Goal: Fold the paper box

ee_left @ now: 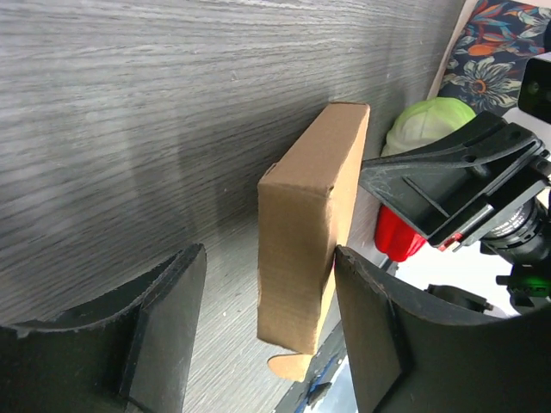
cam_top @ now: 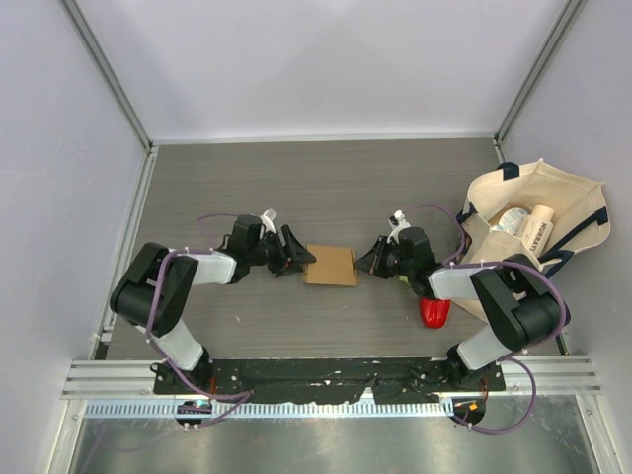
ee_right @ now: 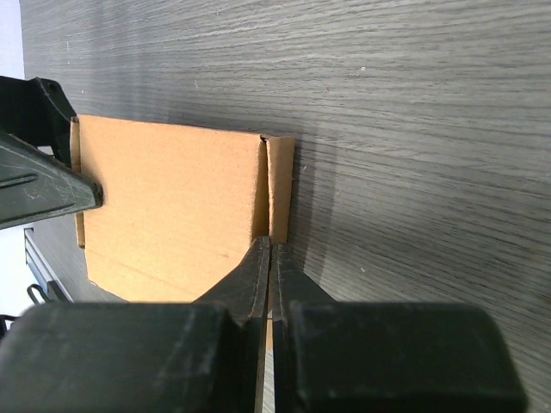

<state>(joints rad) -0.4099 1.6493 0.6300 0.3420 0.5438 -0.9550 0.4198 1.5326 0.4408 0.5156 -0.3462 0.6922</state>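
Observation:
The paper box (cam_top: 331, 266) is a small brown kraft carton lying flat mid-table between both grippers. My left gripper (cam_top: 296, 262) is open at its left end. In the left wrist view the box (ee_left: 310, 232) stands between the spread fingers of that gripper (ee_left: 269, 331), and the right finger (ee_left: 370, 327) touches its side. A small rounded tab sticks out under the box. My right gripper (cam_top: 373, 261) is at the box's right end. In the right wrist view its fingers (ee_right: 269, 249) are pressed together on a narrow edge flap of the box (ee_right: 172, 198).
A cream tote bag (cam_top: 568, 212) with bottles stands at the right. A red pepper (cam_top: 434, 313) lies near the right arm. A green cabbage (ee_left: 428, 120) shows behind the right gripper. Grey walls enclose the table on three sides.

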